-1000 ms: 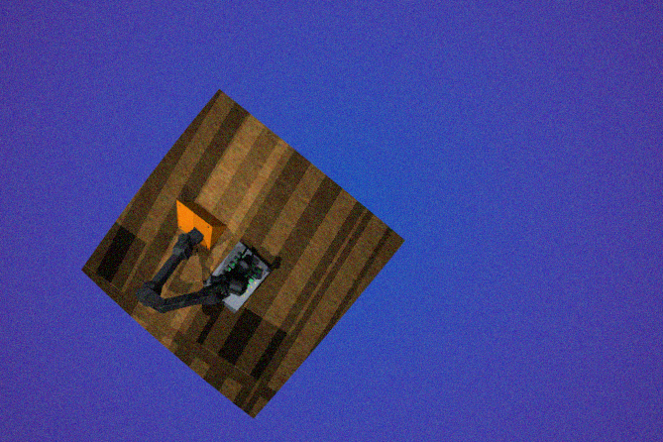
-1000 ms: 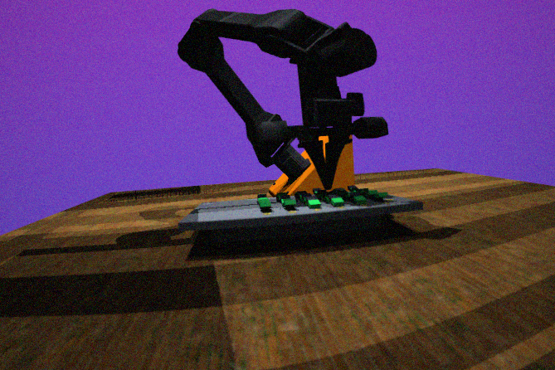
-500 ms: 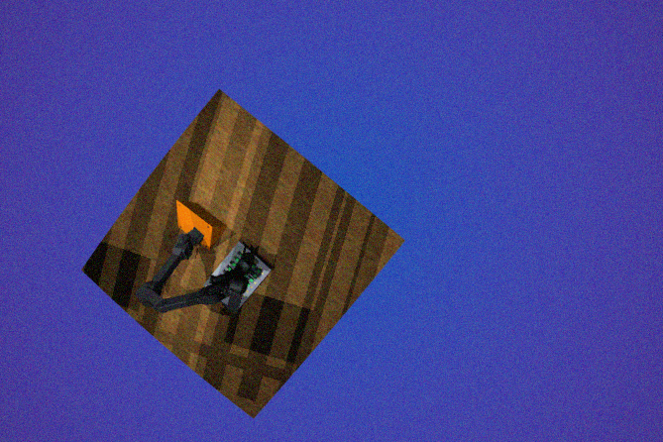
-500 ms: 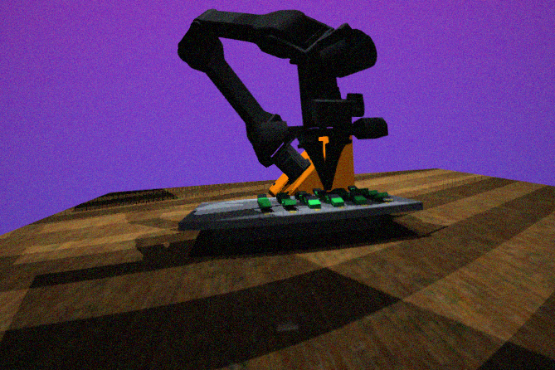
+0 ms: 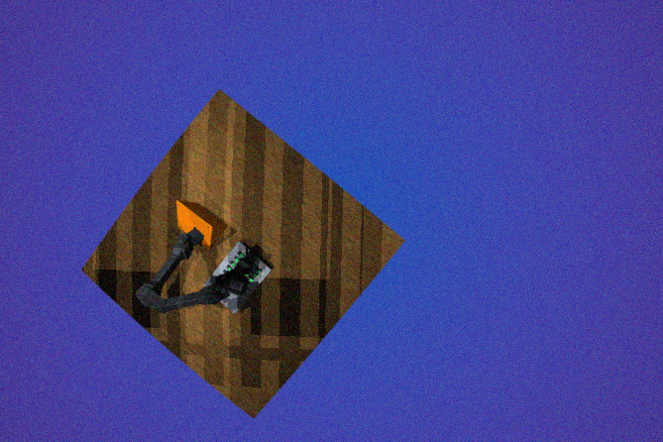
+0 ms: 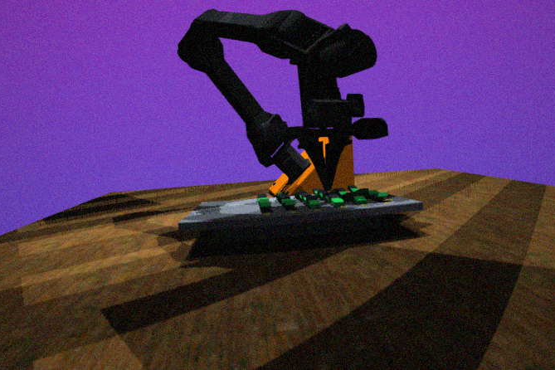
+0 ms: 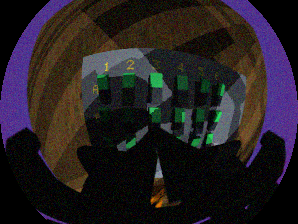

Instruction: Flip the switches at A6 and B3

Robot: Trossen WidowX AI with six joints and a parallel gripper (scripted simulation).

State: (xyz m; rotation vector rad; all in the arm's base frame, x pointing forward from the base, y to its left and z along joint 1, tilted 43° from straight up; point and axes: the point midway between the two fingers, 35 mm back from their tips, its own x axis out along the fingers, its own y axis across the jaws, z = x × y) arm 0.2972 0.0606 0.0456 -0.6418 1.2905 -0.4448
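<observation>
On the left of the exterior view the striped wooden desk [image 6: 90, 279] runs out in light and dark bands under a purple backdrop. Toward the middle, a grey switch panel [image 6: 226, 216] lies flat on the desk, its green rocker switches [image 6: 337, 200] set in rows along its right half. Behind the panel stands an orange wedge-shaped block [image 6: 343, 167], from which the black arm [image 6: 239, 93] rises, bends over and drops straight down. The hand [image 6: 327, 185] points down with its fingers clenched together on nothing, the tips coming down among the far switches; whether they touch one cannot be told. In the wrist view, yellow column numbers [image 7: 131, 66] show along the panel's far edge.
</observation>
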